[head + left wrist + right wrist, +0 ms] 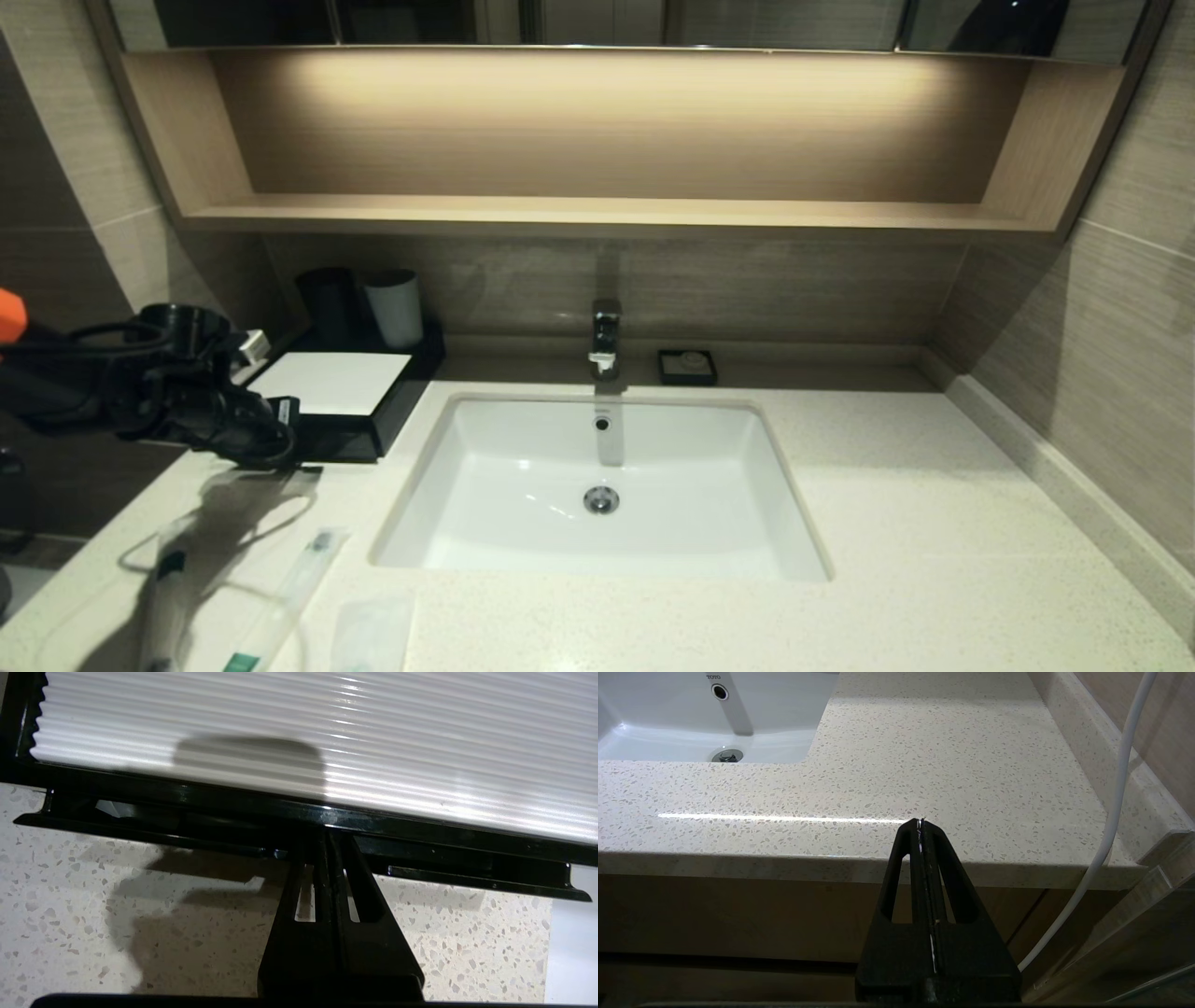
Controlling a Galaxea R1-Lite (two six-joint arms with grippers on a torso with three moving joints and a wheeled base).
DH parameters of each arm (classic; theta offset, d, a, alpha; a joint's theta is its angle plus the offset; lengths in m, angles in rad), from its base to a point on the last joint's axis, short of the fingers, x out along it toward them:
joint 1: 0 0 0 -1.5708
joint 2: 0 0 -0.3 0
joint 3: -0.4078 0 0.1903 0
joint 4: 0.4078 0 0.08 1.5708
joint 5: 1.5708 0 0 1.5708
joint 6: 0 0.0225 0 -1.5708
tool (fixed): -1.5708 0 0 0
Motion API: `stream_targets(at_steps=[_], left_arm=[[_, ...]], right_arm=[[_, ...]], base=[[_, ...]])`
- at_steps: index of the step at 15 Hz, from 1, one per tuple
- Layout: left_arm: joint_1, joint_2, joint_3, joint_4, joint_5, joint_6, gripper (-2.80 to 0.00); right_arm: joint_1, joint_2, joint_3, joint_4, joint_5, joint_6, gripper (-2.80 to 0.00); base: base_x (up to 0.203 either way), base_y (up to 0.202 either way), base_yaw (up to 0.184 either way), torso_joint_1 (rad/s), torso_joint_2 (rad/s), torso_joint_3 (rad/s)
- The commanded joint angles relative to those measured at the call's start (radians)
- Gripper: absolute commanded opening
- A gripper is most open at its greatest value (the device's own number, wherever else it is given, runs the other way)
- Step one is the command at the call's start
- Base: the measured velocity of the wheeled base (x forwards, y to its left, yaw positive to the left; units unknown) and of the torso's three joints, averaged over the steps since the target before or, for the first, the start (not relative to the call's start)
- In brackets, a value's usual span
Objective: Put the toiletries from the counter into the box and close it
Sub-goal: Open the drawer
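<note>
The black box (397, 415) with a white top panel stands at the counter's (934, 532) back left. My left gripper (278, 446) is shut, its tips against the box's front drawer edge (467, 873), just below the ribbed white top (327, 728); in the left wrist view the gripper (327, 836) holds nothing that I can see. Two long clear sachets (291, 583) (164, 583) with green bands and a squarish clear packet (372, 635) lie on the counter in front of the box. My right gripper (921, 822) is nearly shut, raised before the counter's front right edge, out of the head view.
A white sink (523, 560) with a faucet (605, 336) is set in the counter's middle. A black cup (329, 303) and a white cup (394, 308) stand behind the box. A small black soap dish (687, 366) sits right of the faucet. A wooden shelf (607, 213) hangs above.
</note>
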Motion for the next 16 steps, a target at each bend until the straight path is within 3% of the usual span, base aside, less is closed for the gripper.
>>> stream_targets(at_steps=[1,5,8,16], left_arm=[[0.001,0.015,-0.012,-0.002,-0.001,-0.005,-2.80],[0.001,0.022,-0.017,0.022,-0.001,-0.005,-2.80],[0.001,0.001,-0.021,0.130,0.000,0.002,-2.80],[0.002,-0.073,0.012,0.241,0.001,0.053,-2.80]], right_arm=[[0.000,0.000,0.000,0.001,0.001,0.000,-2.80],[0.000,0.000,0.000,0.001,0.001,0.000,-2.80],[0.000,0.000,0.000,0.001,0.000,0.000,-2.80],[0.000,0.000,0.000,0.001,-0.001,0.000,-2.80]], base=[[0.000,0.000,0.000,0.000,0.00,0.000],[0.000,0.000,0.000,0.000,0.00,0.000],[0.000,0.000,0.000,0.000,0.00,0.000],[0.000,0.000,0.000,0.000,0.00,0.000]])
